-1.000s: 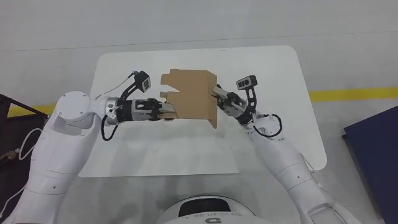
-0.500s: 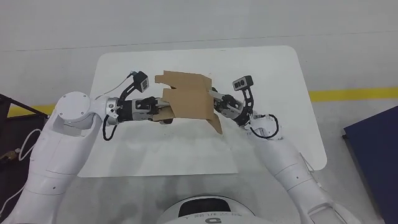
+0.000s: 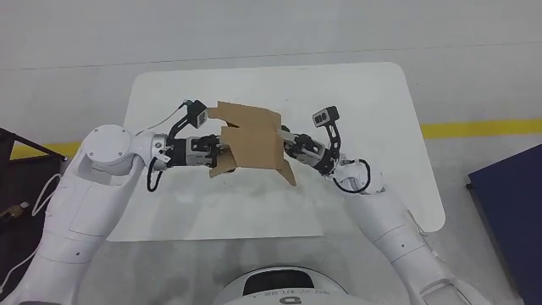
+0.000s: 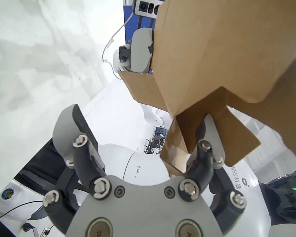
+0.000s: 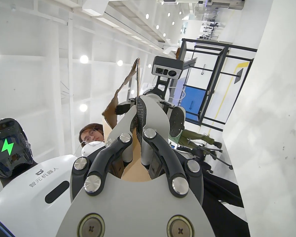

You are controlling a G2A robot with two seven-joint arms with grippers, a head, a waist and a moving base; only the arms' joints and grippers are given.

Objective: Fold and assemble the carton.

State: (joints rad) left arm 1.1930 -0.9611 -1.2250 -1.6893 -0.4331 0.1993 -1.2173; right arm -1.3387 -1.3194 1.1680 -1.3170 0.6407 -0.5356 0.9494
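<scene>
Right gripper (image 5: 137, 114), pinching one panel of the half-folded carton (image 3: 254, 135) over the table's (image 3: 364, 93) middle, looks the sole grip, the left gripper (image 4: 140, 129) gaping around a flap, so the carton may twist, buckle or slip out.

Robotics lab hall, white table (image 3: 373, 102), yellow floor line (image 3: 483, 127), black metal frames (image 5: 219, 57)

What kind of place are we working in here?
Likely a robot lab or test hall: a white table on grey floor with a yellow line, black metal frames, ceiling spotlights.
</scene>
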